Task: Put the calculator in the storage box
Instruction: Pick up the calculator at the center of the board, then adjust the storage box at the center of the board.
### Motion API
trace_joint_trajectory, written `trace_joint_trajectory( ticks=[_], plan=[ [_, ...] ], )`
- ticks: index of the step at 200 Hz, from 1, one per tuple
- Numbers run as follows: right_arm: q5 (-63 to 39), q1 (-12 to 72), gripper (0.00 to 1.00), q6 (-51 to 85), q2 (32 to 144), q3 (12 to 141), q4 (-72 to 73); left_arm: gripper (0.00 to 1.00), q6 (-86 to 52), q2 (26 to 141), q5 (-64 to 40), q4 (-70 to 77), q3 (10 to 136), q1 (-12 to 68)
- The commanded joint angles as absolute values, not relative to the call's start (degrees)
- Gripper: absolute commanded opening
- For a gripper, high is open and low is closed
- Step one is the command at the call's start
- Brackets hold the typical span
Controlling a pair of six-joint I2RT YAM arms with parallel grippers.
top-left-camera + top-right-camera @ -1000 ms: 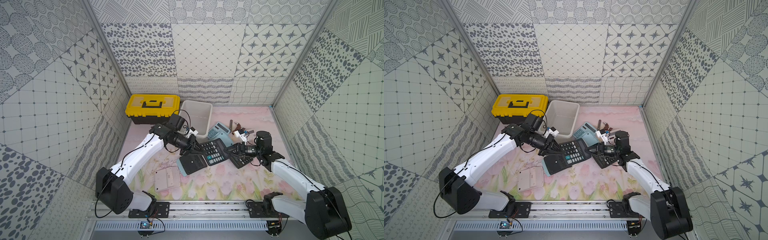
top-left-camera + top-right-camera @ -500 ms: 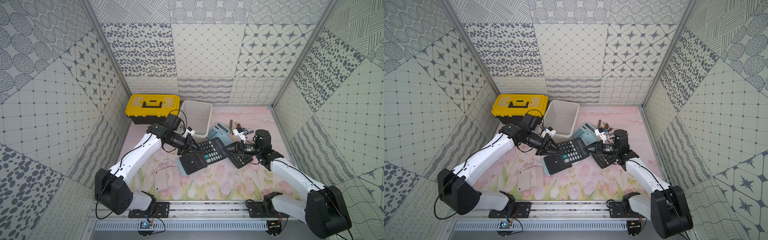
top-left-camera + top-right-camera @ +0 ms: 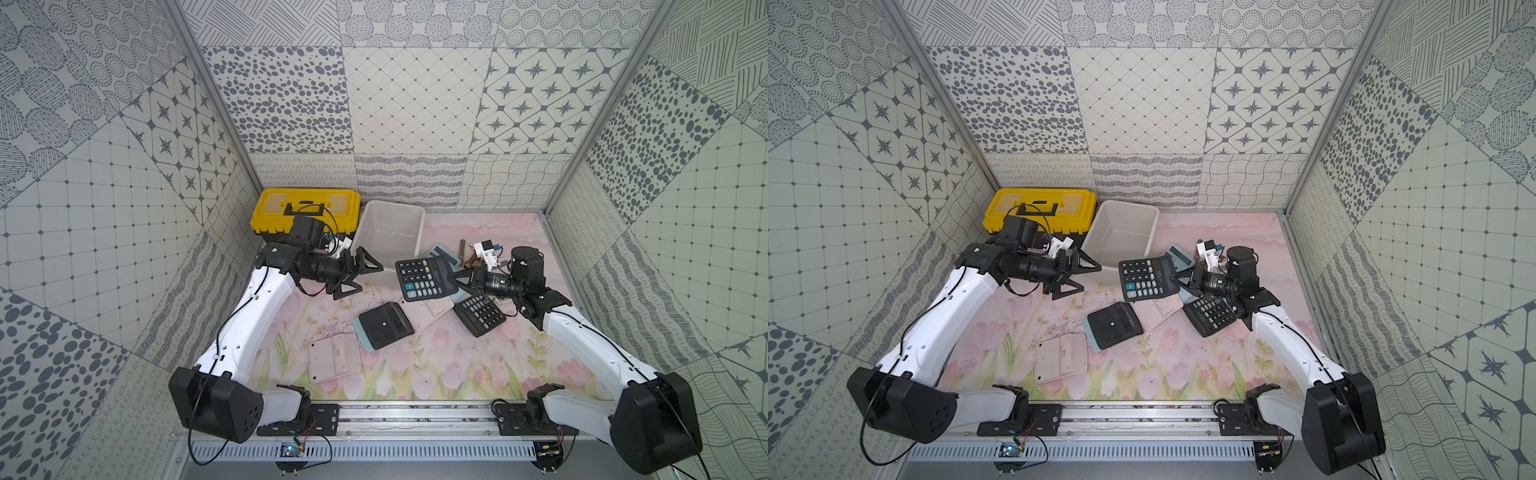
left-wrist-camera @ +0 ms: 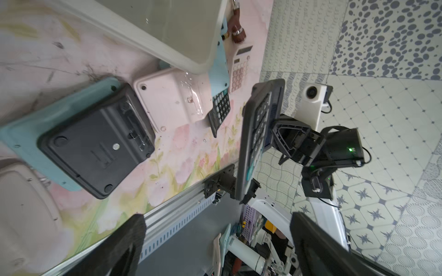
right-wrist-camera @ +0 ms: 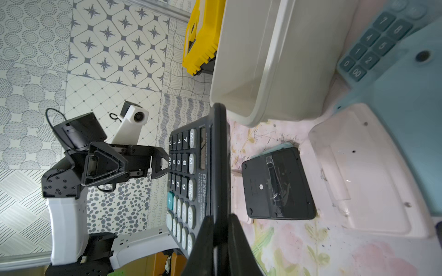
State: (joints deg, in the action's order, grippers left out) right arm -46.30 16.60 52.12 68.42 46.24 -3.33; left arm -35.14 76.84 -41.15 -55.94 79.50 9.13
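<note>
0 calculators boxed, 1 lifted beside the box

Nothing lay in the storage box (image 3: 388,232): its off-white floor showed bare in both top views. The right gripper (image 3: 457,276) was clamped on the display end of a black calculator (image 3: 422,278). It held the calculator clear of the mat (image 3: 457,374), keys facing up and tilted. The calculator hung just beside the near right corner of the box, not over the opening. In the right wrist view the fingers (image 5: 203,239) pinched the thin edge of the casing. The left gripper (image 3: 369,278) stood spread wide and empty by the near left corner of the box, apart from the calculator.

The pickup looked done, so the carry and the drop were left. By my reckoning the right arm needed to bring the calculator over the rim and let go.

At least 4 other units rested on the mat:
- a face-down black unit (image 3: 385,325)
- a face-down pink unit (image 3: 334,359)
- a keys-up black unit (image 3: 478,313)
- a teal unit (image 3: 442,253) behind the lifted calculator

The yellow toolbox (image 3: 305,208) sat shut beside the box.
</note>
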Motion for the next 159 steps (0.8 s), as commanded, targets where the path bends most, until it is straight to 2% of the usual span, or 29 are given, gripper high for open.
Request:
trace_joint_trajectory(
  ticks=[1, 25, 70, 120, 159],
  plan=[
    [-37.0, 18.1, 0.00, 50.9, 71.0, 52.9, -6.3, 1.00, -31.1, 78.3, -20.2, -59.7, 82.4, 6.9],
    [-27.5, 20.9, 0.00, 50.6, 74.9, 61.1, -12.1, 1.00, -33.0, 80.8, -16.8, -55.6, 82.2, 5.2],
    [-11.5, 26.2, 0.00, 51.0, 85.0, 79.1, -25.1, 1.00, -35.0, 88.6, -16.4, -48.4, 84.5, 2.9],
    [-4.0, 29.2, 0.00, 53.1, 97.0, 95.1, -30.3, 1.00, -32.3, 100.7, -18.5, -46.7, 93.0, 0.4],
    [-0.3, 30.6, 0.00, 53.5, 106.5, 107.2, -35.1, 0.98, -30.3, 105.2, -27.2, -43.9, 95.4, 0.4]
  ],
)
